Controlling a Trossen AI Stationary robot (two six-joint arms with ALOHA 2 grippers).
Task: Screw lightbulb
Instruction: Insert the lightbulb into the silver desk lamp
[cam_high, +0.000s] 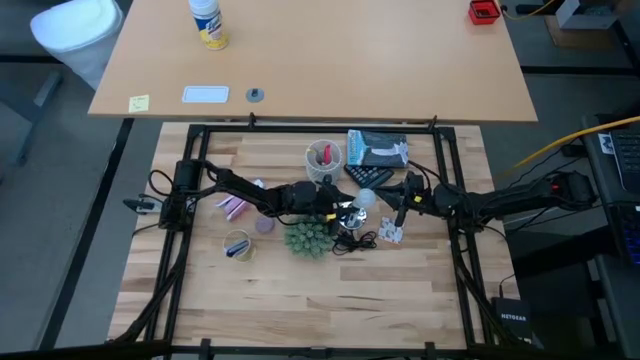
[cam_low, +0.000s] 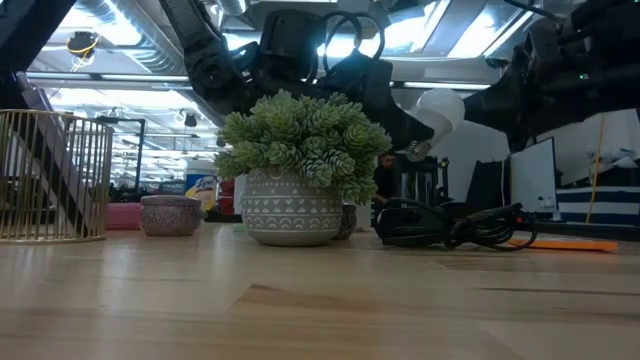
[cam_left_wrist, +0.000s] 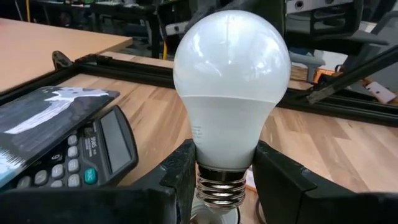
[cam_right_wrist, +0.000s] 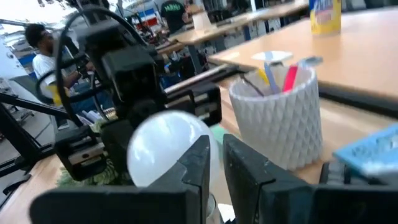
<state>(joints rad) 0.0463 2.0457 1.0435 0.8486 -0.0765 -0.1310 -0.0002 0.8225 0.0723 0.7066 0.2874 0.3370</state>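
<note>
Lightbulb (cam_left_wrist: 231, 93) in left claw (cam_left_wrist: 225, 177); pens in white cup (cam_right_wrist: 283, 118)

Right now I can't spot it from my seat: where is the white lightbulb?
The white rounded lightbulb with grey screw base is held in the left end effector mid-table, between the green spiky plant and the black calculator.

surface: my pale wood table (cam_high: 300, 300) | centre: green potted plant (cam_high: 308, 238) | 12: white pen cup (cam_high: 323, 158) | 1: calculator (cam_high: 366, 174) | 9: pink lidded jar (cam_high: 264, 225), gold wire basket (cam_high: 238, 246) | 3: black cord (cam_low: 455, 226)
</note>
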